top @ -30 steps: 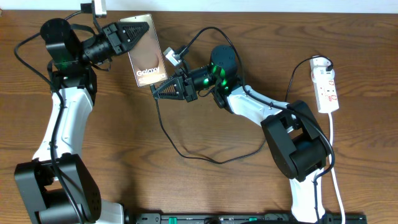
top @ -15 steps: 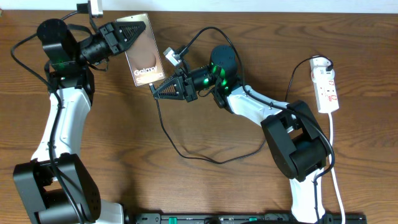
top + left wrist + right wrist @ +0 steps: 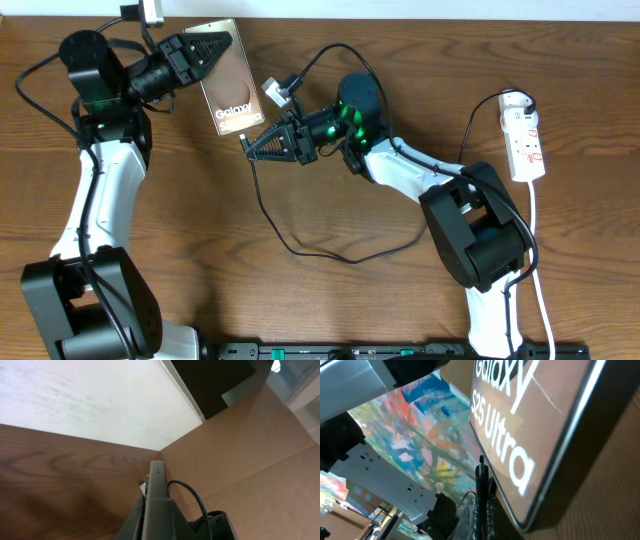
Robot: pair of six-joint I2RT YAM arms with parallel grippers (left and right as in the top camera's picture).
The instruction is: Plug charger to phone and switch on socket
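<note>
My left gripper (image 3: pixel 215 47) is shut on the top end of the phone (image 3: pixel 231 91), a bronze slab with white "Galaxy" text, and holds it tilted at the table's back. In the left wrist view the phone's dark edge (image 3: pixel 157 505) runs between the jaws. My right gripper (image 3: pixel 252 147) is shut on the charger (image 3: pixel 262 205), its black connector tip just below the phone's lower end. In the right wrist view the tip (image 3: pixel 481 472) stands beside the phone's lower edge (image 3: pixel 555 455); contact is unclear. The socket (image 3: pixel 525 135) lies at the far right, black plug in it.
The charger's black cable loops across the table's middle (image 3: pixel 330 250) and behind the right arm. The socket's white cord (image 3: pixel 540 270) runs down toward the front edge. A cardboard wall (image 3: pixel 250 445) stands beyond the table's right edge.
My left gripper has drawn the phone a little up and to the left. The right gripper with the charger tip has stayed nearly still.
</note>
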